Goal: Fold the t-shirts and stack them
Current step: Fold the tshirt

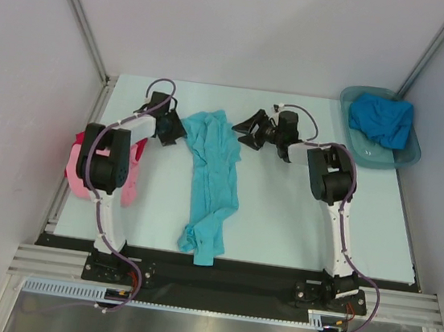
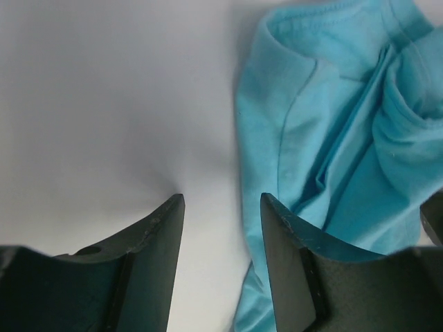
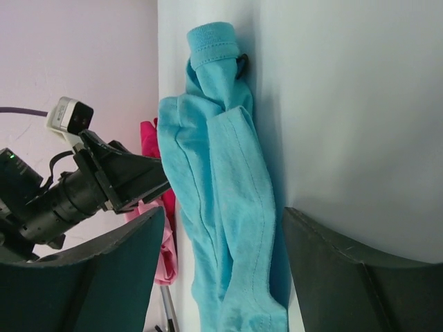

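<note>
**Both claws open at the far end of the turquoise shirt**

The turquoise t-shirt [image 1: 211,185] lies crumpled in a long strip down the middle of the table [image 1: 281,214]. It runs from the far centre to the near edge, between the two arms.

The left gripper [image 2: 221,200] is at the far-left corner of the shirt. Its jaws stand apart and hold nothing. In the left wrist view bare table and the shirt's edge show between the fingers, and the rest of the cloth lies just to the right of the right-hand finger.

The right gripper [image 1: 251,129] is just beside the far-right edge of the same shirt, jaws spread wide and empty. I cannot tell whether it touches the cloth.

The pink t-shirt [image 1: 126,191] and the red t-shirt [image 1: 75,152] lie together at the table's left edge, partly hidden by the left arm. The deeper blue t-shirt [image 1: 382,118] is bunched in the grey tub [image 1: 406,152] at the far-right corner, well apart from both claws.
</note>
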